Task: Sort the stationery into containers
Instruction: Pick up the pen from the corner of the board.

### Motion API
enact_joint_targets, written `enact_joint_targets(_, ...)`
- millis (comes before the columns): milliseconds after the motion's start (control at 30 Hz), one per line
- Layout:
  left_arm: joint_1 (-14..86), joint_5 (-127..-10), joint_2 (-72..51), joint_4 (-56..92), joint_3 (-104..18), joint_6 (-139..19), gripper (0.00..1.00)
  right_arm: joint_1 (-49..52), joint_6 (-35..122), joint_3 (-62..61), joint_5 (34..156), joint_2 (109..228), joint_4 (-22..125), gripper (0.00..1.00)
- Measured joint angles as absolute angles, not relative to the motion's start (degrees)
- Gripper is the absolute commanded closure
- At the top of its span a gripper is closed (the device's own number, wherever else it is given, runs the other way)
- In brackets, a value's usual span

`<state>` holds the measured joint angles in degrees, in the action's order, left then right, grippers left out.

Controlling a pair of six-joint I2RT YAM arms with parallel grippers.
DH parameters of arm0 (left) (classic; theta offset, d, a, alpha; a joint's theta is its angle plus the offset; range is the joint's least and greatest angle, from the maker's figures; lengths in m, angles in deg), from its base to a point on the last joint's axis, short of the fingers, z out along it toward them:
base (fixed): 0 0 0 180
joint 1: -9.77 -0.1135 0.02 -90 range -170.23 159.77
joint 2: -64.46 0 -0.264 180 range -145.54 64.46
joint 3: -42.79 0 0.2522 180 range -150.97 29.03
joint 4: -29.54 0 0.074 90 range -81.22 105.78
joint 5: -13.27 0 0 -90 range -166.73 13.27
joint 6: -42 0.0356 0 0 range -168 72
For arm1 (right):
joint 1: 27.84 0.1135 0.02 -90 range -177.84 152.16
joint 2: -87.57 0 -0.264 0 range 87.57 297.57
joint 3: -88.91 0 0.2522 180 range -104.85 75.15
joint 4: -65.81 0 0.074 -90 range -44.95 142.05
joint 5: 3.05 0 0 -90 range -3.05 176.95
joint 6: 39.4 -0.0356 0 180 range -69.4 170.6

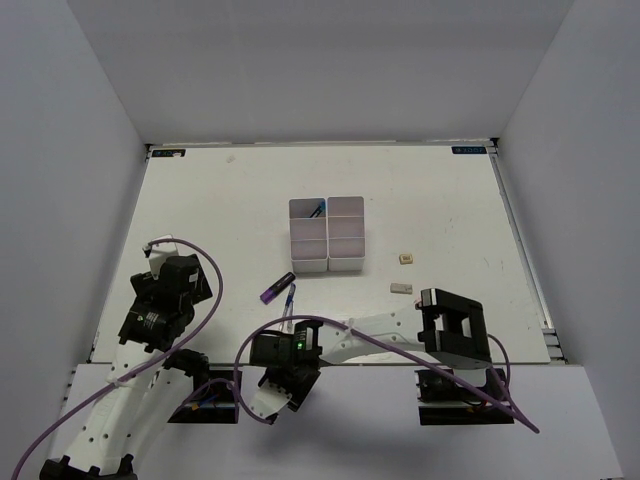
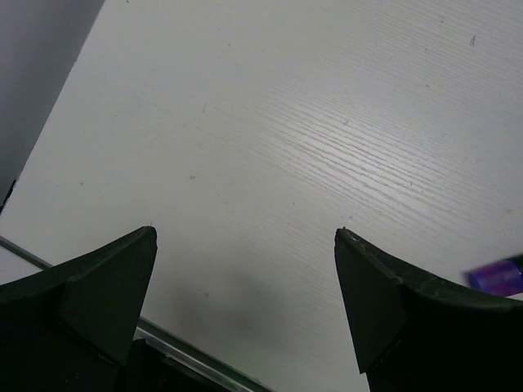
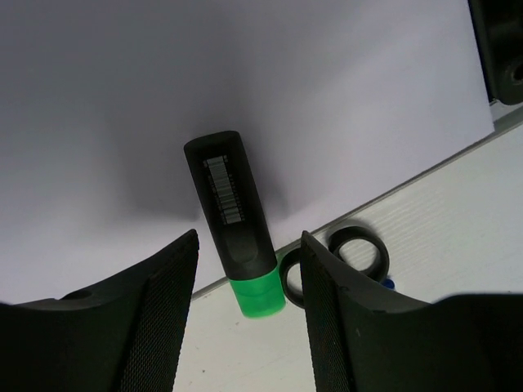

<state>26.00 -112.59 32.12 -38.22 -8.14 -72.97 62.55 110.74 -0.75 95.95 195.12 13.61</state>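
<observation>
The containers [image 1: 327, 235] are a block of white bins at mid-table, with something blue in the back left bin. A purple marker [image 1: 277, 288] and a thin blue pen [image 1: 289, 300] lie in front of them, and two small erasers [image 1: 406, 259] [image 1: 401, 288] lie to the right. My right gripper [image 3: 249, 237] is open by the near table edge, one finger on each side of a green-capped black marker [image 3: 237, 229], with gaps on both sides. The black scissors handles [image 3: 356, 253] lie just right of it. My left gripper [image 2: 245, 230] is open over bare table at the left.
The table's metal near edge [image 2: 188, 359] runs just below my left fingers, and the purple marker [image 2: 498, 278] shows at that view's right border. The right arm [image 1: 380, 335] stretches leftward along the near edge. White walls enclose the table.
</observation>
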Motion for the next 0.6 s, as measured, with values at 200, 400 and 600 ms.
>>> enact_joint_targets(200,26.00,-112.61,32.39,-38.24,-8.14,-73.08,0.00,63.10,110.79,-0.42,94.88,197.61,15.42,0.45)
enact_joint_targets(400,26.00,-112.65,32.71,-38.24,-8.14,-73.12,0.00,63.21,111.27,-0.31,94.98,197.57,15.32,0.50)
enact_joint_targets(600,26.00,-112.67,32.76,-38.24,-8.14,-73.14,0.00,63.12,115.07,-0.46,96.93,197.81,13.46,0.53)
